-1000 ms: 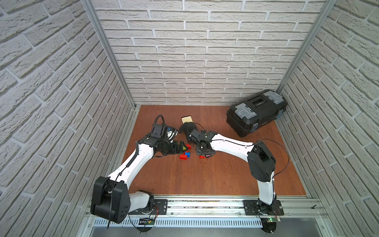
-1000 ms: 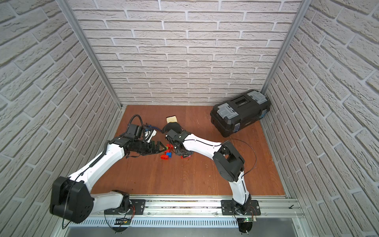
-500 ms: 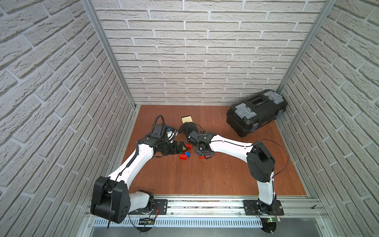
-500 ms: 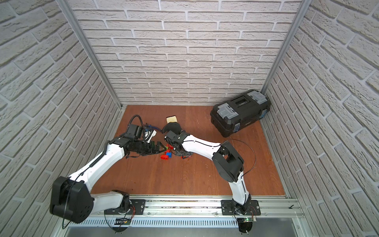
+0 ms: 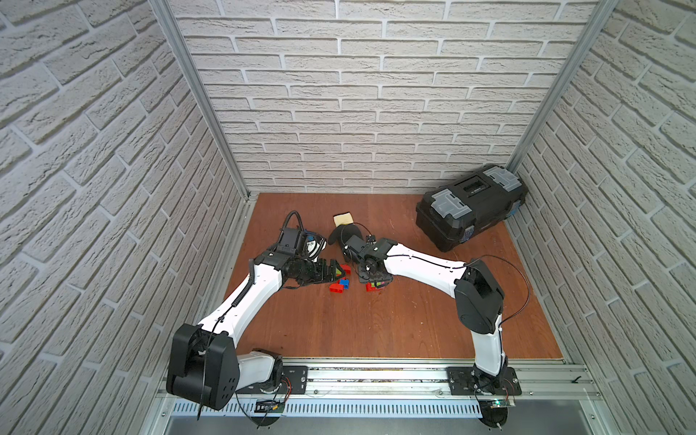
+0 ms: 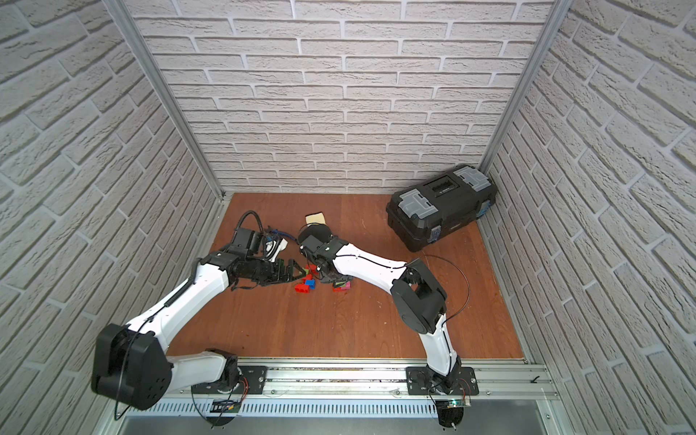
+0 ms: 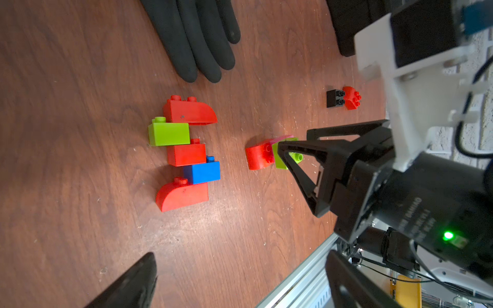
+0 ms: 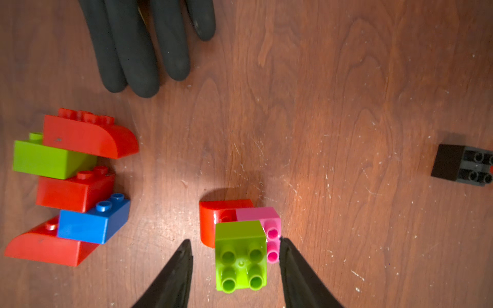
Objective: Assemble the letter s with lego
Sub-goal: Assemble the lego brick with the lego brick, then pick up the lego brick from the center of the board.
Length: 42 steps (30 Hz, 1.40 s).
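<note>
The lego lies in three spots on the wooden floor. A joined row of red, lime green, red, blue and red bricks (image 7: pixel 186 154) (image 8: pixel 69 186) (image 5: pixel 341 284) lies on its side. A small cluster of a red curved brick (image 8: pixel 210 221), a pink brick (image 8: pixel 270 226) and a lime green brick (image 8: pixel 240 256) sits between the fingers of my right gripper (image 8: pixel 236 241) (image 5: pixel 374 282). That gripper is open: one finger stands clear of the green brick, the other is at the pink brick's edge. My left gripper (image 7: pixel 240 280) (image 5: pixel 331 269) is wide open and empty beside the row.
A black glove (image 7: pixel 197 40) (image 8: pixel 138 48) lies just behind the bricks. A black brick (image 7: pixel 334 98) and a red brick (image 7: pixel 352 97) lie apart to the right. A black toolbox (image 5: pixel 470 205) fills the back right corner. A pale yellow square (image 5: pixel 343 218) lies behind the glove.
My right gripper's jaws have parted and let go of the lime green brick cluster. Both arms have hardly moved, and the left gripper has stayed wide open.
</note>
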### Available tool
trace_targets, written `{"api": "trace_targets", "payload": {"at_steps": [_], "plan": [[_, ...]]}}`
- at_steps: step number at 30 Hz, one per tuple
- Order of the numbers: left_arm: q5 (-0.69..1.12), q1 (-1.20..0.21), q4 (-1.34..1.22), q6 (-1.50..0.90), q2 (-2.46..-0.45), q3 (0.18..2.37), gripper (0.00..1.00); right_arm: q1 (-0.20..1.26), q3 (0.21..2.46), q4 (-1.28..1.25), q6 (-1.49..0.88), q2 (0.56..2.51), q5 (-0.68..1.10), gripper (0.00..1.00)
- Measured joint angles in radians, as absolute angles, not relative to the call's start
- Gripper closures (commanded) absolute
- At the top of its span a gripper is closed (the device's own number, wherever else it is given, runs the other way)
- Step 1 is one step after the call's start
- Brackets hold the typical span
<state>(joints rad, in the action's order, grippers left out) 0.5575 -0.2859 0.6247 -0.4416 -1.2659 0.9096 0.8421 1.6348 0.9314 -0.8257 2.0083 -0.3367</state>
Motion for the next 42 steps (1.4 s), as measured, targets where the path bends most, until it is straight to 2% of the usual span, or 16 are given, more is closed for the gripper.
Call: {"api": "trace_targets", "payload": {"at_steps": [9, 14, 19, 31, 42], "plan": [[0.557, -0.308, 0.586, -0.473, -1.266, 0.909, 0.02, 0.746, 1.488, 0.94, -0.746, 1.77, -0.333, 0.36], [0.525, -0.404, 0.553, -0.503, -1.284, 0.937, 0.02, 0.612, 1.331, 0.92, -0.669, 1.602, -0.286, 0.32], [0.493, -0.492, 0.527, -0.522, -1.347, 1.007, 0.02, 0.458, 1.214, 0.911, -0.584, 1.516, -0.222, 0.29], [0.462, -0.564, 0.514, -0.536, -1.439, 1.095, 0.02, 0.277, 1.114, 0.782, -0.41, 1.533, -0.114, 0.28], [0.473, -0.564, 0.516, -0.54, -1.46, 1.133, 0.02, 0.225, 1.105, 0.668, -0.358, 1.672, -0.073, 0.41]]}}
